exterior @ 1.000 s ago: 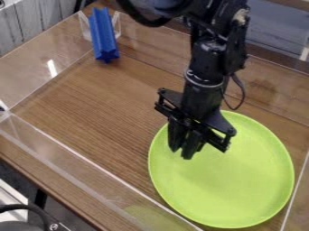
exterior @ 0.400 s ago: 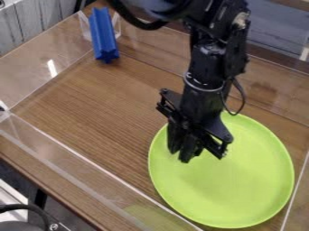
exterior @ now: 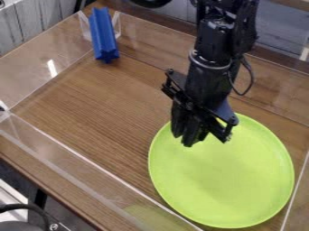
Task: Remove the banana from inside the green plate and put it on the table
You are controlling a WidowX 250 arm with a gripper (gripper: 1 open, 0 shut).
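The lime-green plate [exterior: 248, 185] lies at the front right of the brown wood-grain table [exterior: 97, 104]. Its visible surface is bare. My gripper [exterior: 194, 138] points down over the plate's upper left edge, with its black fingers drawn together just above the rim. The banana does not show in this view. If anything sits between the fingers, they hide it.
A blue upright object [exterior: 104, 36] stands at the back left of the table. Clear plastic walls [exterior: 67, 162] border the tabletop along the front left and the back. The black arm [exterior: 223, 36] rises from the gripper toward the top right.
The gripper has lifted from the plate's surface and shifted a little up and toward the back. Its fingers stay together.
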